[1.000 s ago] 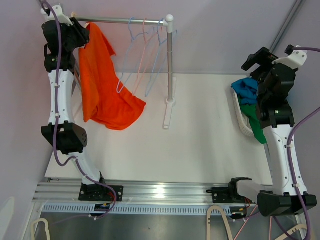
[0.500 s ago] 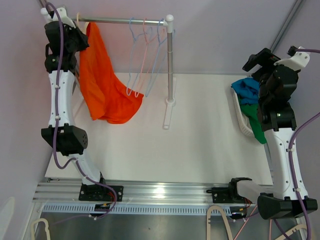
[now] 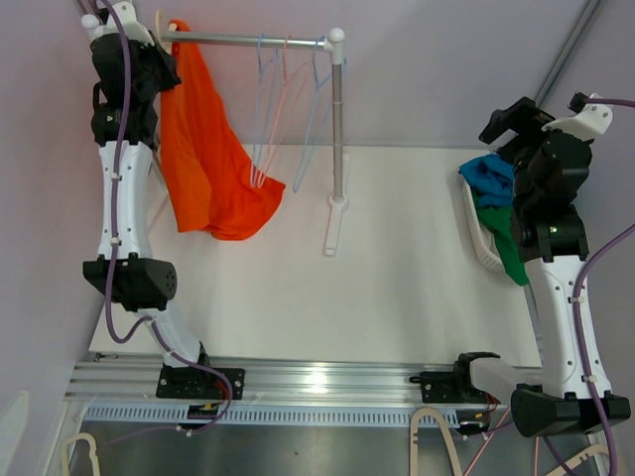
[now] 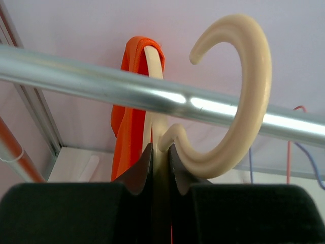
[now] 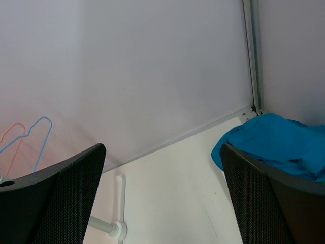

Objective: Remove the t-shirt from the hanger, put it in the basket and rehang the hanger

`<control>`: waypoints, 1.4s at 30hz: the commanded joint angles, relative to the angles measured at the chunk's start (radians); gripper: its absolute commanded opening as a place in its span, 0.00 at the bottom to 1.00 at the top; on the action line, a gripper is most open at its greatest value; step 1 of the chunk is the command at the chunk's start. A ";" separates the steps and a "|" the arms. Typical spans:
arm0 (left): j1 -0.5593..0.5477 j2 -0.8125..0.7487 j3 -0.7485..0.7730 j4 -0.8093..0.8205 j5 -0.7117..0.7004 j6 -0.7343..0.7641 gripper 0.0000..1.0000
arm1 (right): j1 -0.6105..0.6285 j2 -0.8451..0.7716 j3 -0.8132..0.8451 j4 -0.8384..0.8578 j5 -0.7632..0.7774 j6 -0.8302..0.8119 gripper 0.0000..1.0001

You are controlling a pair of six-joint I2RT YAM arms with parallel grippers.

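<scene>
Our left gripper [image 4: 160, 160] is pinched shut on the neck of the cream hanger [image 4: 255, 76], right under the silver rail [image 4: 76, 76]. To do this well, we should lift its hook up and over the rail, slow and straight, so nothing catches. The orange t-shirt [image 4: 129, 127] hangs on it, below the rail. Our left arm reaches up tall to the rail's left end. Our right gripper [image 5: 161, 168] waits with fingers wide apart, far right of the rail.
</scene>
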 commanded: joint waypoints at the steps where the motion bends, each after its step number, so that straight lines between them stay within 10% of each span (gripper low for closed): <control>1: -0.007 -0.069 0.081 0.123 0.000 -0.035 0.01 | 0.008 -0.015 -0.008 0.002 -0.030 -0.001 1.00; 12: -0.043 -0.256 -0.120 0.037 -0.207 -0.205 0.01 | 0.242 0.011 -0.014 0.028 -0.451 -0.190 0.99; 20: -0.219 -0.450 -0.308 -0.129 -0.631 -0.257 0.01 | 0.801 0.144 -0.045 0.051 -0.488 -0.342 1.00; 27: -0.333 -0.639 -0.480 -0.251 -0.637 -0.366 0.01 | 1.055 0.273 -0.149 0.391 -0.560 -0.264 1.00; 42: -0.363 -0.791 -0.660 -0.290 -0.548 -0.441 0.01 | 1.169 0.560 -0.039 0.663 -0.553 -0.204 0.99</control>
